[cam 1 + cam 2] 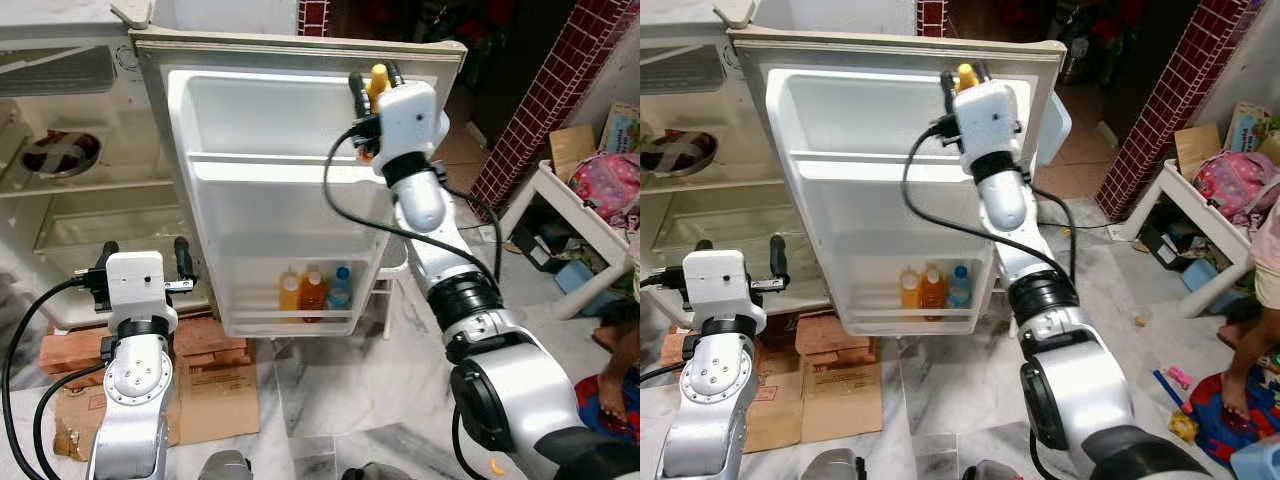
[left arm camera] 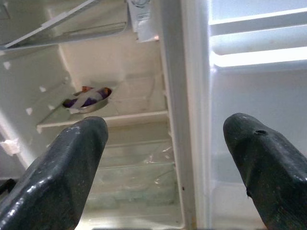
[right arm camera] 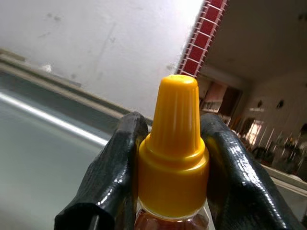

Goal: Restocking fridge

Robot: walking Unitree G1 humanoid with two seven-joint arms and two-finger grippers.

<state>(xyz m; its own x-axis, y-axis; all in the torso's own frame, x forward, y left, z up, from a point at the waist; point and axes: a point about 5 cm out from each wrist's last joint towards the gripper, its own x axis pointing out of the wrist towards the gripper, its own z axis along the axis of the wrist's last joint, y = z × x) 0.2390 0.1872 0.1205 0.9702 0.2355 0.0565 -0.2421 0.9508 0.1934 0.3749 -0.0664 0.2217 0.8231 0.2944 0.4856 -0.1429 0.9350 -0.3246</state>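
Your right gripper [image 1: 374, 82] was raised high against the open fridge door [image 1: 270, 240], its fingers [image 3: 115, 172] clenched on a bottle [image 3: 173, 158] just below its yellow cap [image 1: 378, 78]; in the right wrist view the cap stood up between the two black fingers, both pressed to the neck. The bottle sat level with the door's top compartment, close under the door's upper edge [image 1: 300, 45] and near its outer edge on your right. Below it ran the upper door rail [image 1: 280, 168], then a wide bare stretch of liner, then the bottom door shelf [image 1: 290, 322], where three bottles [image 1: 314, 290] stood side by side toward the right end: two orange and one with a blue cap. You had free shelf to the left of them. Your left gripper [image 1: 143, 262] hung low in front of the fridge cabinet [image 1: 60, 200], its fingers [image 2: 62, 172] released and spread wide, grasping nothing, with the cabinet's front edge running between them in the left wrist view. Inside, a bowl [image 1: 62, 152] sat on an upper shelf, and the shelf below looked bare. Bricks [image 1: 75, 350] and flattened cardboard [image 1: 205, 385] lay on the floor at the fridge's foot. A person's foot [image 1: 1238, 385] stood at your far right, well apart from the arm.
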